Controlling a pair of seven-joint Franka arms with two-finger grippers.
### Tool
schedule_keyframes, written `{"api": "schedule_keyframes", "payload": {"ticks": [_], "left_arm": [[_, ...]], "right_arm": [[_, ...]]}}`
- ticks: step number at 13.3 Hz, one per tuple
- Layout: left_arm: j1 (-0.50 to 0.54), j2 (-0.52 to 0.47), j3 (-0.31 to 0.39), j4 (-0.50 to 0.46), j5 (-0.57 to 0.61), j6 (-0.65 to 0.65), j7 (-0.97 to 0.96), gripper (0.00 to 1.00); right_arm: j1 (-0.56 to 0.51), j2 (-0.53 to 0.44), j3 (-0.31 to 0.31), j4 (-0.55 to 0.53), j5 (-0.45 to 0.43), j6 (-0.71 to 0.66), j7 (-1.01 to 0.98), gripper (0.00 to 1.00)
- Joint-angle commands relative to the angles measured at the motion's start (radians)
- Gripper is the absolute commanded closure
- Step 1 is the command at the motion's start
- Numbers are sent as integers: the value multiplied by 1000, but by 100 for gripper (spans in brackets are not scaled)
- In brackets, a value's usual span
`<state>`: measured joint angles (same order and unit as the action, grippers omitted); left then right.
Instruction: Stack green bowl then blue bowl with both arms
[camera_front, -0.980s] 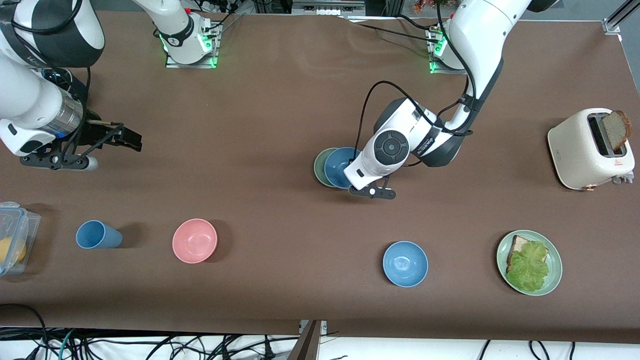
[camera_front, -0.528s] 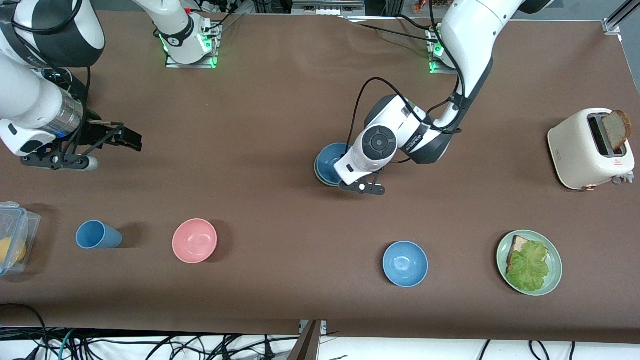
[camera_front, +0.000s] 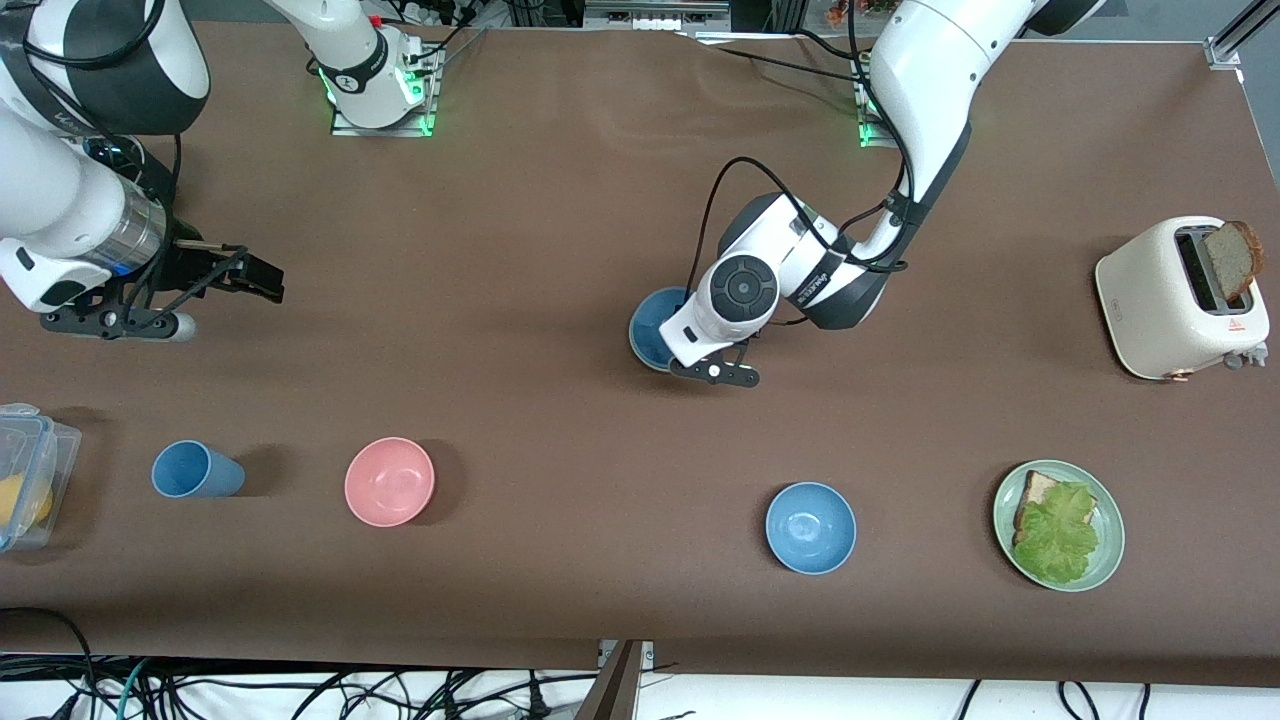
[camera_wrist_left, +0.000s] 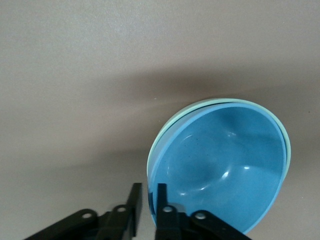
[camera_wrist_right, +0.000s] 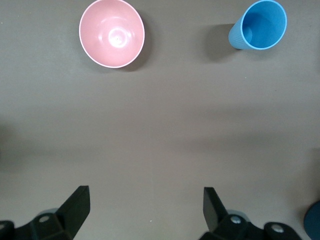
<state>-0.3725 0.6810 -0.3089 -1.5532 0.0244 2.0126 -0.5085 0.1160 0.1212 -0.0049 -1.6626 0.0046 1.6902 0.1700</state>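
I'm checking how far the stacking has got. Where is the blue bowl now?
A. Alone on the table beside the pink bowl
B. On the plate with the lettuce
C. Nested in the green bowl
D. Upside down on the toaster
C: in the left wrist view the blue bowl sits inside the green bowl, whose pale rim shows around its edge, with the left hand at its rim.

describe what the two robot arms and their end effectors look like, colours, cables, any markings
Both arms are glossy white with rounded joints and dark grey or black bands. The left arm has a round dark cap with a ring marking at its wrist and looping black cables. The right arm has a silvery metal wrist section. The left end effector and right end effector have matte black fingers. Green lights glow at both bases.
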Motion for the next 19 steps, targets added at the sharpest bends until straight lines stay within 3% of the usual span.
{"api": "schedule_keyframes", "payload": {"ticks": [1,3,7,11,16,18,19], "left_arm": [[-14,3,11,30,-3,3,1,0],[-3,-21,13,50,-1,-9,-1,0],[58,-167,39,50,-1,-116,1,0],[208,-339,42,53,-1,-265,24,0],[403,-469,42,53,-6,-440,358,0],[463,-524,47,21,-17,-437,450,0],[460,-570,82,-17,-18,-434,488,0]], "right_arm": [[-9,-5,6,1,-11,-6,-18,0],[-9,-5,5,3,-9,-6,-18,0],[-9,-5,6,1,-11,-6,-21,0],[-9,-5,5,3,-11,-6,-21,0],[-9,-5,6,3,-11,-6,-20,0],[-9,-5,6,3,-11,-6,-20,0],[-9,-5,6,3,-11,-6,-20,0]]}}
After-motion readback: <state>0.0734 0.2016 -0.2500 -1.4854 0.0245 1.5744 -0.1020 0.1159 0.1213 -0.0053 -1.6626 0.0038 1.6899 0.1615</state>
